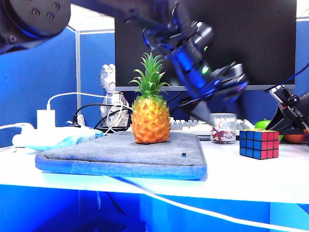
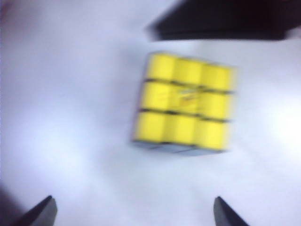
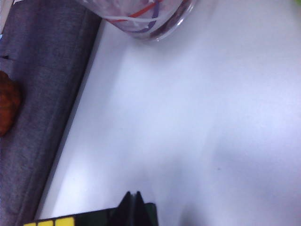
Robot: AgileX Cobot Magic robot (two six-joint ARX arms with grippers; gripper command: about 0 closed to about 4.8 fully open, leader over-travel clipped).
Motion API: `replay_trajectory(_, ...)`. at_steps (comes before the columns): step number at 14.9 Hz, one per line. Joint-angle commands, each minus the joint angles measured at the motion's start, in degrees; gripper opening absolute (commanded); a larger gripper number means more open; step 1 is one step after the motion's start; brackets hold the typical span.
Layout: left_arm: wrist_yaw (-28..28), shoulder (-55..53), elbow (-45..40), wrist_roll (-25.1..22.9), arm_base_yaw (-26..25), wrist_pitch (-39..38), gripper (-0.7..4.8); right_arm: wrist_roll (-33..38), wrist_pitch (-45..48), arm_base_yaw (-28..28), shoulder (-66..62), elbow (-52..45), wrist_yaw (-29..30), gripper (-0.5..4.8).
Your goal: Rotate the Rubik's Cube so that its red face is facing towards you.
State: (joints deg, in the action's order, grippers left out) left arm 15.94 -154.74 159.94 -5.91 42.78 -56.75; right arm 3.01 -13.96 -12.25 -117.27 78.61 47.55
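Our left end effector (image 2: 131, 212), fingers spread wide, hangs above the small sticker-covered Rubik's Cube (image 1: 259, 144) on the white worktop (image 1: 227, 174), looking down at its yellow top. The red face (image 1: 269, 144) points rightward. Right end effector (image 3: 133, 207), pressed together, sits just beside the cube.

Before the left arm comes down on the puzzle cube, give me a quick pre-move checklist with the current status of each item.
1. Left gripper open: ok; its fingertips stand wide apart above the white table.
2. Small stickered Rubik's Cube in sight of the left wrist camera: ok; its yellow top shows, though blurred.
3. Cube centred between the left fingertips: not ok; it sits off toward one side.
4. Red face toward the exterior camera: not ok; it is angled right, blue face angled left.
5. Right gripper shut: ok; close by the cube's edge, contact cannot tell.
6. Clear glass cup apart from the cube: ok.
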Motion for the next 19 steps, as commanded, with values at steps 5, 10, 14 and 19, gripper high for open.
replay_trajectory(5, -4.33, -0.22, -0.26, 0.11, 1.22, 0.44, 4.42, -0.61, -3.26, 0.0, 0.46, 0.24, 0.87, -0.05)
replay_trajectory(10, -4.11, -2.45, -0.66, 0.35, 1.16, 4.66, 4.34, -2.14, -7.34, 0.0, 0.55, 0.24, 2.51, -0.05)
replay_trajectory(14, -5.2, -4.39, -0.63, 0.33, 1.16, 6.97, 4.33, -3.74, -10.32, 0.0, 1.11, 0.24, 2.75, -0.05)
replay_trajectory(19, -8.41, -4.52, -0.7, 0.13, 0.28, 9.73, 4.29, -6.12, -14.1, -0.04, 2.71, 0.24, 2.73, -0.05)
